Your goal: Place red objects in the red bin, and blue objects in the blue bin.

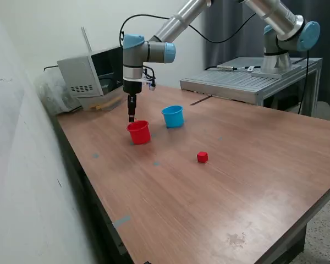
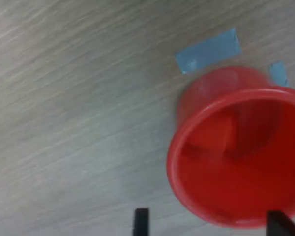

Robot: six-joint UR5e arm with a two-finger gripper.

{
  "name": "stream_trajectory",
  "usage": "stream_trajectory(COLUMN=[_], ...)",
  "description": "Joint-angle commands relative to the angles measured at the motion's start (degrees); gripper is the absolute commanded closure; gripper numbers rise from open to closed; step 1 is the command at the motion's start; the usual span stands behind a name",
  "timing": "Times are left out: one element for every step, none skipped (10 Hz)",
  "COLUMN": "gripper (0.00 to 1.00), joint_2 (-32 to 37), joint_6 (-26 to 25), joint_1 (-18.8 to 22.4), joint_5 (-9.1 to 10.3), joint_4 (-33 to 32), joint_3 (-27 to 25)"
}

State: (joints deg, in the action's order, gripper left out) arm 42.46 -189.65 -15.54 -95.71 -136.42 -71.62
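The red cup [image 1: 138, 132] stands on the wooden table, with the light blue cup [image 1: 173, 116] just to the exterior view's right of it. My gripper [image 1: 131, 116] hangs straight above the red cup's far rim. In the wrist view the red cup [image 2: 236, 157] is on the right of the frame, and a red cube [image 2: 214, 135] lies inside it. My gripper [image 2: 211, 223] is open and empty, with its dark fingertips [image 2: 141, 221] wide apart on either side of the cup's rim. A second red cube [image 1: 202, 157] sits on the table nearer the camera. No dark blue cubes are in view.
A grey box-shaped device [image 1: 91, 74] stands at the table's back on the exterior view's left. A metal platform [image 1: 247, 82] carries the arm's base [image 1: 280, 49] at the back right. Blue tape marks [image 2: 209, 49] lie beside the red cup. A wall runs along the left.
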Motion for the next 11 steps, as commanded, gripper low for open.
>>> stream_trajectory(gripper=[0.0, 0.0, 0.0, 0.0, 0.0, 0.0, 0.0, 0.0, 0.0, 0.0, 0.0], joint_2=[3.3, 5.2, 6.7, 8.5, 9.5, 10.4, 11.2, 11.6, 11.7, 12.0, 12.0], joint_6=[1.2, 1.3, 1.4, 1.8, 3.8, 6.7, 8.1, 10.6, 13.1, 13.6, 13.6], joint_1=[0.6, 1.0, 2.6, 4.5, 7.3, 9.7, 11.8, 14.1, 16.0, 17.7, 18.0], joint_5=[0.0, 0.26, 0.35, 0.61, 0.7, 0.79, 1.14, 1.32, 2.01, 2.11, 2.54], joint_4=[1.1, 2.4, 3.8, 5.7, 7.9, 9.3, 10.4, 12.7, 13.1, 12.9, 13.0], joint_3=[-0.9, -1.4, -2.3, -3.4, -4.4, -5.2, -6.0, -6.3, -6.5, -6.7, -6.5])
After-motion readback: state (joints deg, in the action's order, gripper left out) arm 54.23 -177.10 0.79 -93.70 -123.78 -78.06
